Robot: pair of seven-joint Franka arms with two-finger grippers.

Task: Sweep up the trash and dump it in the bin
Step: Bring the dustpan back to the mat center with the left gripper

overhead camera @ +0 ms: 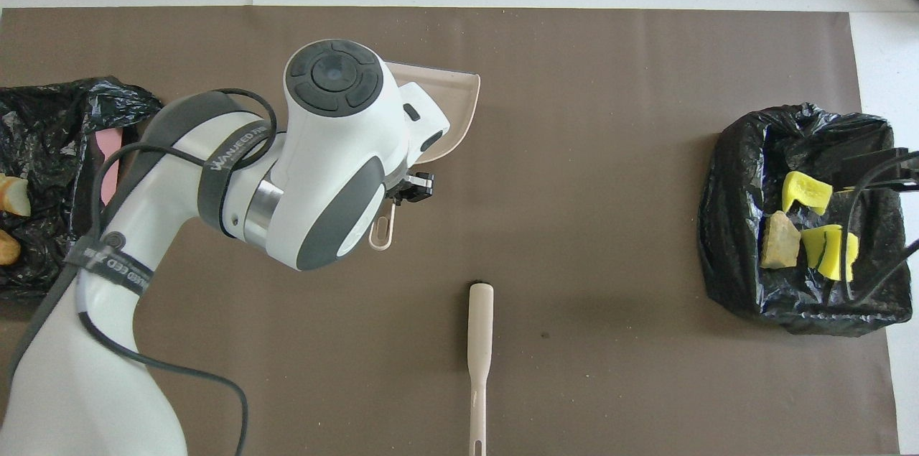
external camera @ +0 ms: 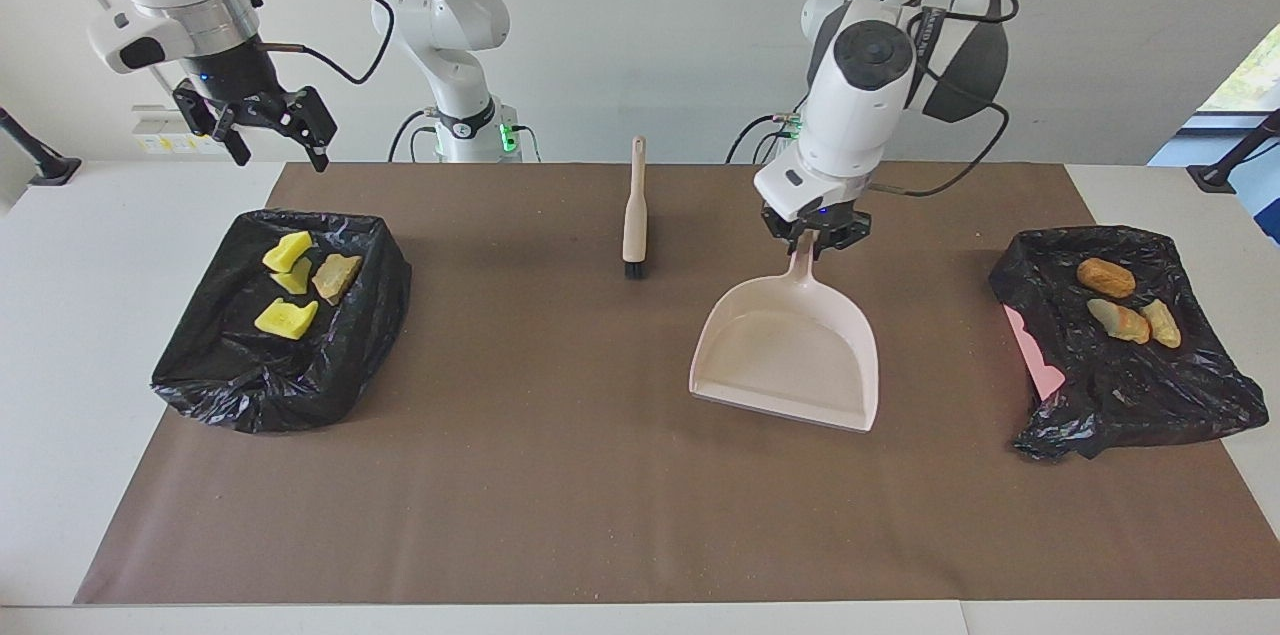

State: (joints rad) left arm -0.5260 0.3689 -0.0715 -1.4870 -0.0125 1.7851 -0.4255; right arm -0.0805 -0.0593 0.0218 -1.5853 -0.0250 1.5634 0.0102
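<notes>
Seven trash scraps (external camera: 287, 318) counted, in two bags (external camera: 280, 355); dustpan (external camera: 790, 355) clamped by left gripper (external camera: 808, 240), partly hidden overhead; right gripper (external camera: 265, 130) spread wide.

From my station I see a white table (external camera: 60, 335) covered by a brown mat (external camera: 600, 475), with a plain white wall (external camera: 640, 25) at the robots' end. A pale switch box (external camera: 182, 128) sits low on it, and daylight enters through a window (external camera: 1245, 75) at the left arm's end

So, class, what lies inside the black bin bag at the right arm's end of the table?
Inside the bin bag: three yellow sponge chunks and one tan scrap. Anything beneath them is hidden.
</notes>
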